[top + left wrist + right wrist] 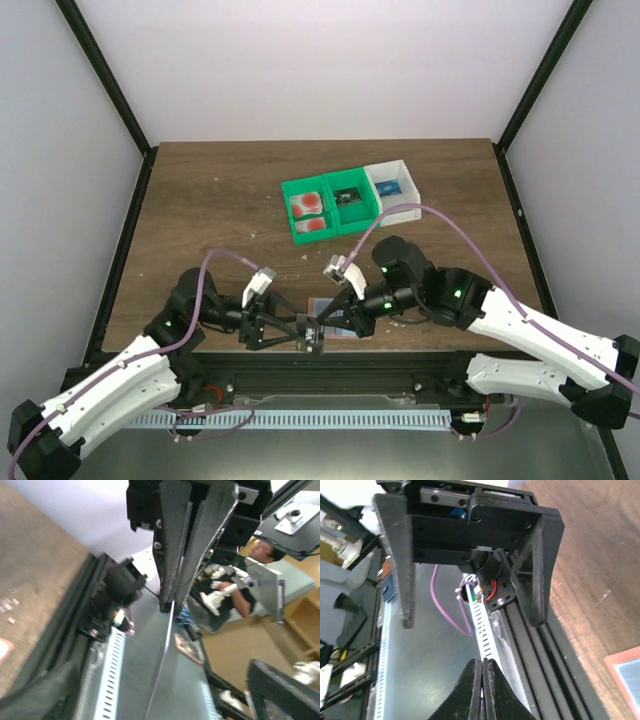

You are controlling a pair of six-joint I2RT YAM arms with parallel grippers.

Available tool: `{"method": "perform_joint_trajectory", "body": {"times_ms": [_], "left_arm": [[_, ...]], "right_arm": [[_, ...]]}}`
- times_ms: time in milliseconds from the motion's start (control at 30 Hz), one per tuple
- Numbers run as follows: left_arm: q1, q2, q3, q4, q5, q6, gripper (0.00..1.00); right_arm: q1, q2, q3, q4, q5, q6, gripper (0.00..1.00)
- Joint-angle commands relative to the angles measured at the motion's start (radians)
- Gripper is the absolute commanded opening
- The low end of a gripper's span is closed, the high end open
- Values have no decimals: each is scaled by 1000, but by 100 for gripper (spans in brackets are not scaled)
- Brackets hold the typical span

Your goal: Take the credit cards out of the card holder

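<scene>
Meeting tip to tip at the bottom centre of the overhead view, the grippers are judged to be at a handover; the left gripper [472,621] is spread wide with nothing held; the right gripper [482,666] is pinched tight on what is taken for a credit card [161,661], shown only as a thin edge down the middle of the left wrist view; the card holder [626,676] lies open on the table [200,200] at the lower right of the right wrist view; other cards [309,206] are seen in the green bin [287,212] at upper centre; a slip is to be feared, as little of the card seems gripped; if knocked by the open left gripper, it could be lost past the table's near edge
</scene>
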Motion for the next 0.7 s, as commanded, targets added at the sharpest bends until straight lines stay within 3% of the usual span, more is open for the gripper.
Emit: {"method": "perform_joint_trajectory", "body": {"times_ms": [0,300,667], "left_arm": [[-1,-30,93,-130,-149,79,99],[-2,-69,197,-355,-559,211,100],[-1,-105,244,-467,-751,383,100]], "right_arm": [[-8,-51,7,46,155,45,0],[-165,-54,15,170,421,62,0],[-491,95,-102,547,470,158,1]]}}
